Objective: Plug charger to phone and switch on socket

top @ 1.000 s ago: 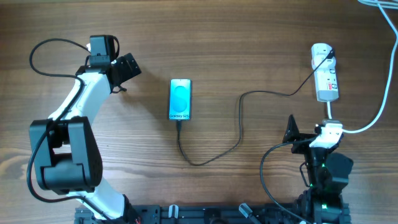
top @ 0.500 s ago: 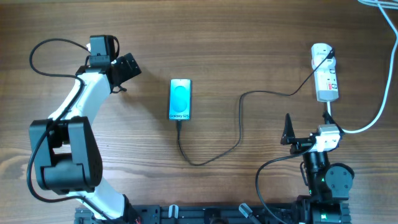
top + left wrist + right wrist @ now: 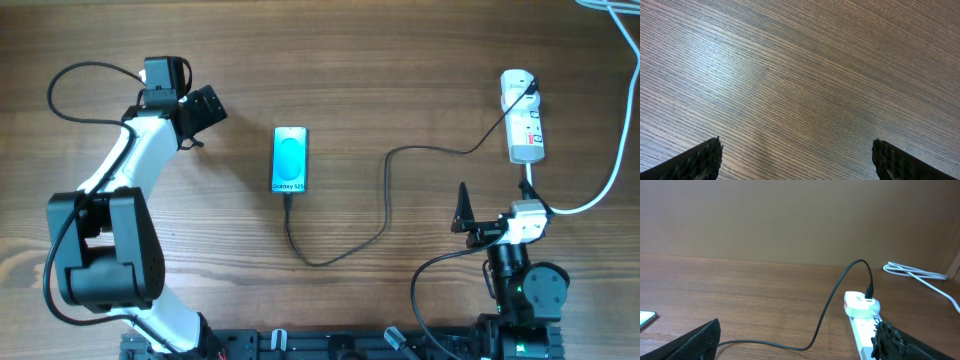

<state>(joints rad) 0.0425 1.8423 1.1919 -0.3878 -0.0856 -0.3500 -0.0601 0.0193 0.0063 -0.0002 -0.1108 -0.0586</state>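
Observation:
The phone [image 3: 290, 159] lies flat mid-table, screen lit light blue. The black charger cable [image 3: 385, 200] runs from the phone's bottom edge, where its end meets the phone, in a loop to a white plug on the far end of the socket [image 3: 524, 125]. In the right wrist view the socket [image 3: 863, 328] and cable [image 3: 830, 305] lie ahead, and the phone's corner [image 3: 645, 318] shows at the left edge. My right gripper [image 3: 495, 212] [image 3: 797, 347] is open and empty, just short of the socket's near end. My left gripper [image 3: 208, 110] [image 3: 797, 165] is open and empty over bare wood, left of the phone.
The socket's thick white cord [image 3: 600, 190] curves off to the table's right edge and back corner; it also shows in the right wrist view [image 3: 915, 272]. Each arm's own black cable loops beside it [image 3: 70, 85]. A brown wall stands behind the table.
The right arm rose a little, then held still. The left arm, phone and cable have not moved.

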